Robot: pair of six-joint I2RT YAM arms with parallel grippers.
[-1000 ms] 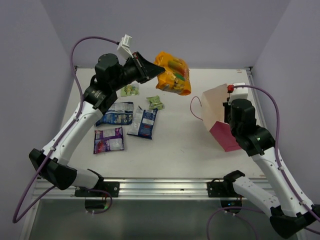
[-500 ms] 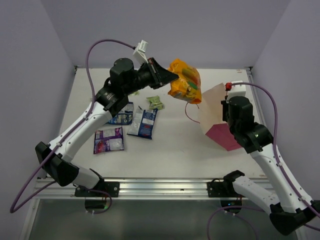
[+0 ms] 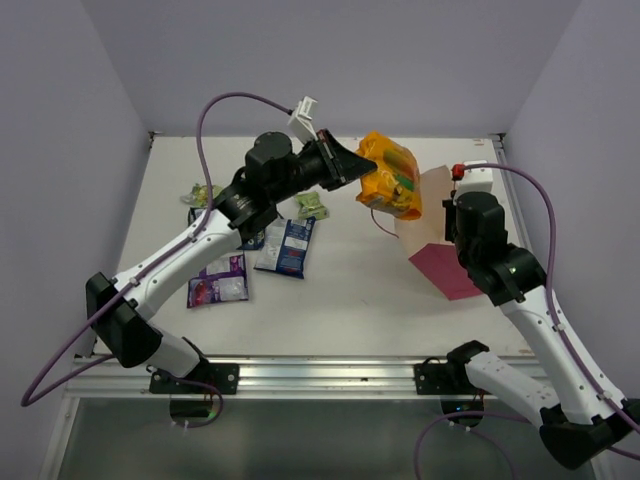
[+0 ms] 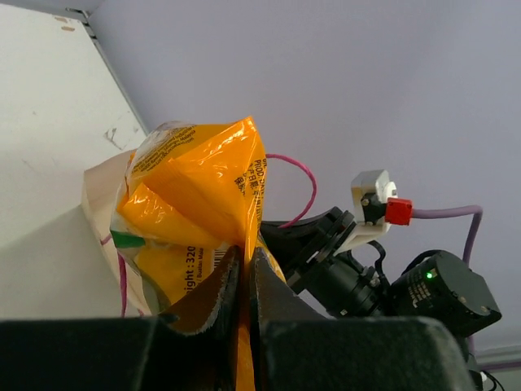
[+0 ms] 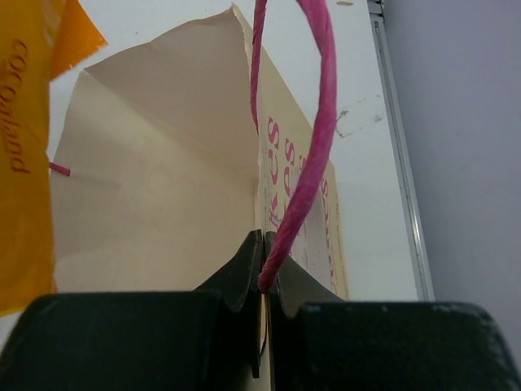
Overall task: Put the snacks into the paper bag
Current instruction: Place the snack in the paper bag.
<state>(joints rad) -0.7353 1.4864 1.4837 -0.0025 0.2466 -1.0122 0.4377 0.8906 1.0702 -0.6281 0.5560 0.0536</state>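
Observation:
My left gripper (image 3: 357,172) is shut on the edge of the large orange snack packet (image 3: 391,186), which hangs in the air right at the open mouth of the paper bag (image 3: 428,212). In the left wrist view the orange packet (image 4: 195,204) is pinched between the jaws (image 4: 244,262), with the bag (image 4: 96,199) behind it. My right gripper (image 5: 264,244) is shut on the bag's rim by its pink cord handle (image 5: 313,122) and holds the bag tilted open. The cream inside of the bag (image 5: 163,163) faces the orange packet (image 5: 24,163).
On the table at the left lie a dark blue packet (image 3: 285,246), a second blue one (image 3: 250,238) partly under my left arm, a purple packet (image 3: 217,280) and small green ones (image 3: 312,205) (image 3: 203,193). The bag's magenta side (image 3: 450,272) faces the front.
My left arm has carried the orange packet to the right, from above the table's middle to the bag's mouth. The right gripper has kept its hold.

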